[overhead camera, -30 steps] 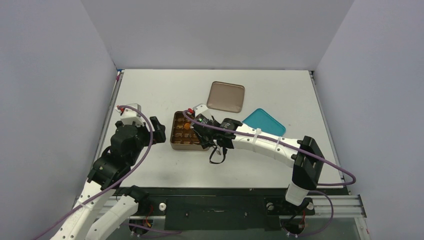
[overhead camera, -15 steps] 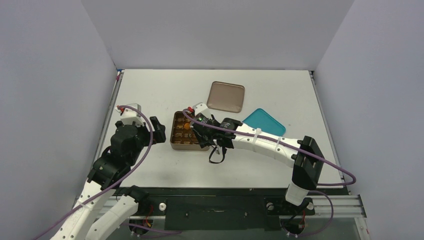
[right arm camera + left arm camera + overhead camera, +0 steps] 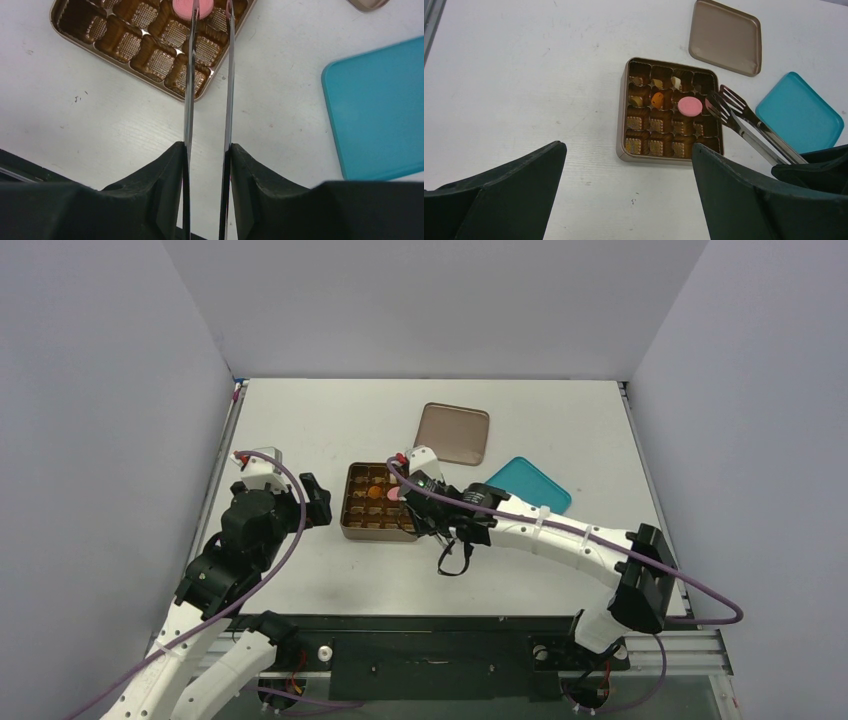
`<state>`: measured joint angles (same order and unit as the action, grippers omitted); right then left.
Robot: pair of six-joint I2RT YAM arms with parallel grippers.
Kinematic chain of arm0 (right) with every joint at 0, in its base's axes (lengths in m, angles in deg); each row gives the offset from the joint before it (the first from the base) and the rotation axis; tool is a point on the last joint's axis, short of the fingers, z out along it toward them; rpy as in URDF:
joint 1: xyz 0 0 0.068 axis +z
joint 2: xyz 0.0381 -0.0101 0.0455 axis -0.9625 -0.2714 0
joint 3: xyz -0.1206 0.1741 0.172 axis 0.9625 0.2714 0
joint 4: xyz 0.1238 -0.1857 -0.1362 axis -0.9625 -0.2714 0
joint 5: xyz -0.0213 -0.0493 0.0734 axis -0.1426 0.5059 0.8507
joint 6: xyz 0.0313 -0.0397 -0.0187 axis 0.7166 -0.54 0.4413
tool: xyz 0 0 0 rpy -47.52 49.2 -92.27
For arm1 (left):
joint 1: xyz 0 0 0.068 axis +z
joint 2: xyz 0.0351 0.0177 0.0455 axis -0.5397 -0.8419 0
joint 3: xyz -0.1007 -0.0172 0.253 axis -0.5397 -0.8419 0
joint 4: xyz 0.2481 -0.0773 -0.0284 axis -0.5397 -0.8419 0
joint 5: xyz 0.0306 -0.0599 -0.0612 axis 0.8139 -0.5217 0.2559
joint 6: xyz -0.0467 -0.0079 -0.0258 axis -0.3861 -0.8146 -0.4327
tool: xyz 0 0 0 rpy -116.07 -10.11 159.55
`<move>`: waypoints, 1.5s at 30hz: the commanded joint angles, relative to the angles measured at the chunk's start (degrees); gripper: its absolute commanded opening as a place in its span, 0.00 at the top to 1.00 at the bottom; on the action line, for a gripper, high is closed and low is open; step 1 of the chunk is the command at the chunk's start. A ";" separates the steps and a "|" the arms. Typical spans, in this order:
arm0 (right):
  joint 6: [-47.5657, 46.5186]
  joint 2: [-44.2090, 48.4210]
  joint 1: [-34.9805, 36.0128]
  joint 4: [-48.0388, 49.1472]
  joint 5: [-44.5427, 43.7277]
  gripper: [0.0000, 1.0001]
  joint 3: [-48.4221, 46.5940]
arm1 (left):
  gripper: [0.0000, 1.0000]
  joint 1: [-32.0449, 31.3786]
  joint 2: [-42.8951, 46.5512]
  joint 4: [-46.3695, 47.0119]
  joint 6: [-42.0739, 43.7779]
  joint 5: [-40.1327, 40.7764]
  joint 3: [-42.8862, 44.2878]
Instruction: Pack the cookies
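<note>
**Pink cookie at the tong tips**

Pulled back to the right since a second ago, leaving the right fingers point(image 3: 160, 185) off the right edge of the tin point(image 3: 621, 135) and a pink cookie point(image 3: 689, 106) newly showing on its grid. Closed partway on a pair of metal tongs point(image 3: 733, 100), squeezing the two blades near to each other. Seen from the right wrist with the pink cookie under and between the blade tips; from the left wrist, just left of the tips, touching or only near, cannot tell. Lying flat on the tin's second row from the far side, toward the right. Flanked by an orange cookie point(image 3: 657, 100) in the cell to its left and a cream-white cookie point(image 3: 676, 82) in the far row.

Spread fully wide and holding nothing on the other side, with the left fingers point(image 3: 524, 185) over the bench point(image 3: 524, 75) near the tin's left edge, well apart from the cookies.

Also on the bench: brown lid point(image 3: 725, 37) beyond the tin, teal plate point(image 3: 799, 112) to its right.
</note>
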<state>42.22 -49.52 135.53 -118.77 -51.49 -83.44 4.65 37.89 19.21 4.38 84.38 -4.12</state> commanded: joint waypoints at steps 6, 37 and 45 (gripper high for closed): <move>3.49 4.70 2.06 1.51 -1.55 0.74 4.51 | 0.03 0.24 0.11 2.59 0.31 0.60 0.45; 4.29 -1.63 2.29 3.73 -1.95 0.82 1.37 | 0.03 0.24 0.15 2.72 0.30 0.11 0.35; 3.69 -1.79 0.77 3.79 -2.59 0.82 -1.02 | 0.03 0.24 0.15 2.62 0.31 0.08 0.44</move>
<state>46.33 -51.82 137.41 -117.18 -51.99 -81.23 4.65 37.89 19.21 4.38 84.38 -4.12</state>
